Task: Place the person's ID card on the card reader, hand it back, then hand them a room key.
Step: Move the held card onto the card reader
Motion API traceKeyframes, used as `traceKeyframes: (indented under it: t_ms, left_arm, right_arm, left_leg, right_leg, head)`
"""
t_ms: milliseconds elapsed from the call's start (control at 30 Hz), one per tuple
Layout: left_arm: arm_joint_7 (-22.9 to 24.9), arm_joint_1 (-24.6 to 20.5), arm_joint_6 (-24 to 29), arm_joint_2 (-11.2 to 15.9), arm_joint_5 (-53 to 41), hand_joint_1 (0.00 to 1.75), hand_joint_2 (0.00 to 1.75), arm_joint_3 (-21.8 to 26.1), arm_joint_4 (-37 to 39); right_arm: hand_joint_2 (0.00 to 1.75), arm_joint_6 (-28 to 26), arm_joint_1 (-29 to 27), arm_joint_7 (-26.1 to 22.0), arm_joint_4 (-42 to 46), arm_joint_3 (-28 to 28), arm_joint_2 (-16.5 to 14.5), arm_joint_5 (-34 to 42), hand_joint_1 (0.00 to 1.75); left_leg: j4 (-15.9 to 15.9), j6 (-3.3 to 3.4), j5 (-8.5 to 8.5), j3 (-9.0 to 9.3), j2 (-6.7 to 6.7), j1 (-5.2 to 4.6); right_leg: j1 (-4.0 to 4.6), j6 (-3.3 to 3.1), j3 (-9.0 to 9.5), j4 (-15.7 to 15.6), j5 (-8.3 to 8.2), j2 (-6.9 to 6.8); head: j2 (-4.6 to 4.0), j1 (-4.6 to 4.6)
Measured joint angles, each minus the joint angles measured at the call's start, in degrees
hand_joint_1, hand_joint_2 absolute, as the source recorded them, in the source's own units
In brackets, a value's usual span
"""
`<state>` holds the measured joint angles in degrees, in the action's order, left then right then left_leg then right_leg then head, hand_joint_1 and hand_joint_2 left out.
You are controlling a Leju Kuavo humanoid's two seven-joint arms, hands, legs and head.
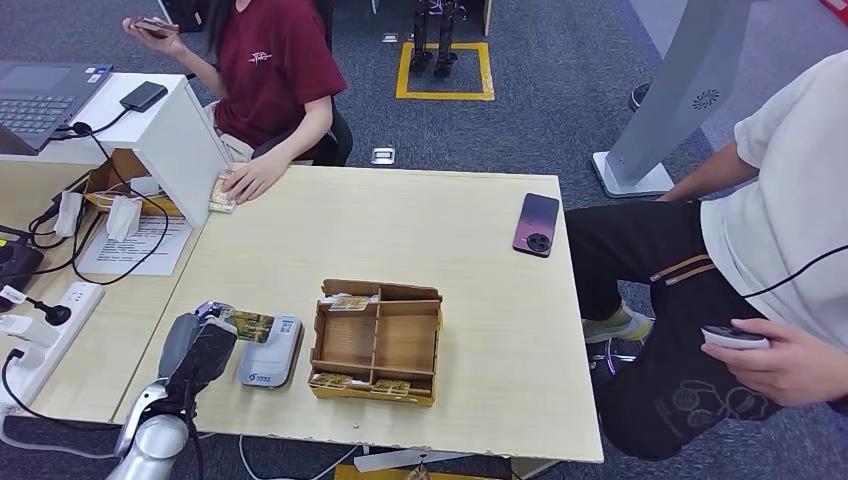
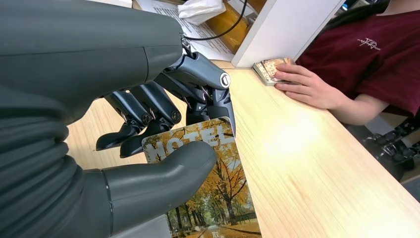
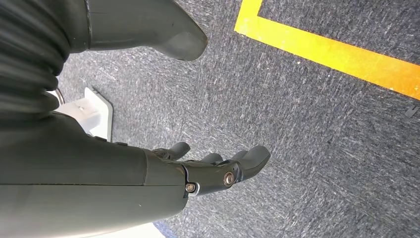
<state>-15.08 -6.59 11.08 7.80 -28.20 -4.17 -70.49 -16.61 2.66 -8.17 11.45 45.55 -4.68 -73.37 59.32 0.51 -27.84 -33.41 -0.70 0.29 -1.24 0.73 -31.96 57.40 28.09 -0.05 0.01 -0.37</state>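
My left hand [image 1: 203, 347] pinches a card [image 1: 248, 323] printed with "HOTEL" and autumn trees, near the table's front left. The card hangs just over the top end of the grey card reader [image 1: 270, 352]; I cannot tell whether they touch. In the left wrist view the thumb [image 2: 158, 178] presses on the card [image 2: 215, 183], with the dark fingers [image 2: 148, 114] behind it. A person in a maroon shirt [image 1: 272, 65] sits across the table, one hand [image 1: 256, 178] resting on a small stack of cards [image 1: 221, 191]. My right hand [image 3: 213, 166] hangs over the carpet, holding nothing, fingers loosely apart.
A wooden divided box [image 1: 378, 340] with cards in some compartments stands right of the reader. A dark phone [image 1: 537, 224] lies at the table's right edge. A second person in white [image 1: 780, 210] sits at the right. Cables, a power strip [image 1: 45, 325] and a laptop [image 1: 40, 95] crowd the left.
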Motion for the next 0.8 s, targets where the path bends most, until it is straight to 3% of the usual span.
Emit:
traceKeyframes:
  t_ms: [367, 800]
  left_arm:
    - [1.66, 0.39, 0.03, 0.31, -5.61, 1.75, 1.75, -0.02, 0.8]
    - [4.4, -0.74, 4.07, 0.24, -15.82, 1.75, 1.75, -1.28, 5.09]
  right_arm:
    - [1.75, 0.04, 0.02, 0.0, 0.0, 0.34, 0.0, -0.49, 0.0]
    - [1.75, 0.58, 0.06, -0.04, 0.0, 0.72, 0.0, -1.07, 0.0]
  left_leg:
    - [0.0, 0.0, 0.0, 0.0, 0.0, 0.0]
    - [0.0, 0.0, 0.0, 0.02, 0.01, 0.0]
  right_leg:
    - [0.0, 0.0, 0.0, 0.0, 0.0, 0.0]
    - [0.0, 0.0, 0.0, 0.0, 0.0, 0.01]
  head:
    - [-0.01, 0.0]
    - [0.0, 0.0]
